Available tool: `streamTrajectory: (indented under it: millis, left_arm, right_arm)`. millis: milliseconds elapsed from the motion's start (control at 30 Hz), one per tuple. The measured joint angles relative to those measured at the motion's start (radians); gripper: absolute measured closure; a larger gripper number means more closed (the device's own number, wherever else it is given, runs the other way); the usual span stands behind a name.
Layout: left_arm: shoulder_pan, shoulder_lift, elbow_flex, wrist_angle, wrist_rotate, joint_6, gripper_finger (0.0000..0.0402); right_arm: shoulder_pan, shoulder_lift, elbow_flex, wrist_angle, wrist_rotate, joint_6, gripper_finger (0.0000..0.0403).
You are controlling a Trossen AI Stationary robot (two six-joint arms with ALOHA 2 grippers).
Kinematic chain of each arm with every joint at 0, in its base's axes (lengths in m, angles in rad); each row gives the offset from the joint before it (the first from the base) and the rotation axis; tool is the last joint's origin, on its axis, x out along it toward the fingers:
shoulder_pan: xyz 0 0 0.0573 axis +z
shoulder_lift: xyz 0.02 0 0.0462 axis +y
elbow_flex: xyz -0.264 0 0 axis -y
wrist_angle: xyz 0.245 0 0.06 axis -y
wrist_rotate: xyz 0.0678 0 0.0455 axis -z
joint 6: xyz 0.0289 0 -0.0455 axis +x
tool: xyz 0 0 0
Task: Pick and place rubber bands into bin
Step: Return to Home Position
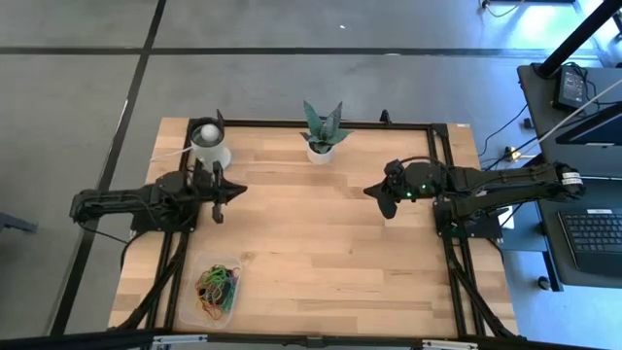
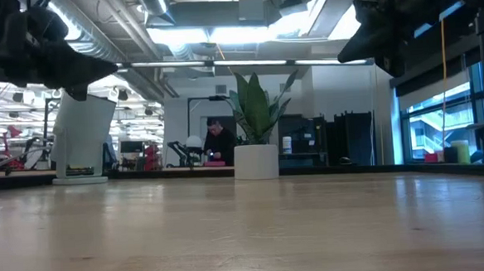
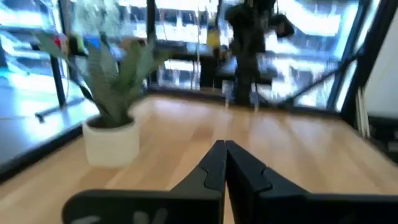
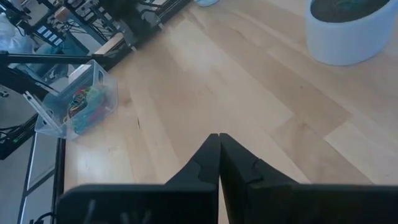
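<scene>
A pale, planked wooden surface (image 1: 321, 233) edged by a black metal frame carries a small clear plastic bin (image 1: 194, 309) with rounded corners at its near left corner. Inside the bin lies a tangled heap of thin rubber bands (image 1: 218, 285), loops of green, red, orange and yellow. The right wrist view shows the same see-through tub (image 4: 53, 124) with the bright bands (image 4: 84, 102) pressed against its wall.

The left gripper (image 1: 233, 192) hangs above the left part of the surface, well apart from the bin, its dark angular jaws pressed together with nothing between them. The right gripper (image 1: 374, 192) faces it from the right side, also raised, its jaws likewise pressed flat together and empty.

At the far edge a smooth white round pot (image 1: 321, 148) holds stiff, pointed green leaves. To its left, at the far left corner, stands a white lamp.
</scene>
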Motion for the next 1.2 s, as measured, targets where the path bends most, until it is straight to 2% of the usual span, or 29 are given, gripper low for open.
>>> streamTrajectory:
  millis: [133, 433, 600, 800, 933, 1033, 1200]
  left_arm:
    - [0.0, 0.013, 0.0, -0.011, 0.029, 0.043, 0.0399]
    - [0.0, 0.025, 0.0, -0.01, 0.044, 0.047, 0.0398]
    - [0.0, 0.025, 0.0, -0.009, 0.043, 0.048, 0.0398]
    - [0.0, 0.025, 0.0, -0.008, 0.043, 0.048, 0.0398]
    - [0.0, 0.025, 0.0, -0.008, 0.043, 0.048, 0.0398]
    - [0.0, 0.025, 0.0, -0.008, 0.043, 0.047, 0.0398]
    - [0.0, 0.025, 0.0, -0.008, 0.042, 0.048, 0.0398]
  right_arm:
    - [0.0, 0.001, 0.0, -0.003, 0.0, -0.034, 0.0396]
    - [0.0, -0.006, 0.0, -0.008, -0.008, -0.316, 0.04]
    - [0.0, -0.052, -0.032, -0.008, -0.008, -0.447, 0.0401]
    - [0.0, -0.194, -0.174, 0.1, 0.008, -0.487, 0.0401]
    - [0.001, -0.31, -0.283, 0.176, 0.008, -0.444, 0.0401]
    - [0.027, -0.413, -0.349, 0.191, 0.011, -0.4, 0.0401]
    - [0.083, -0.617, -0.429, 0.198, 0.024, -0.425, 0.0402]
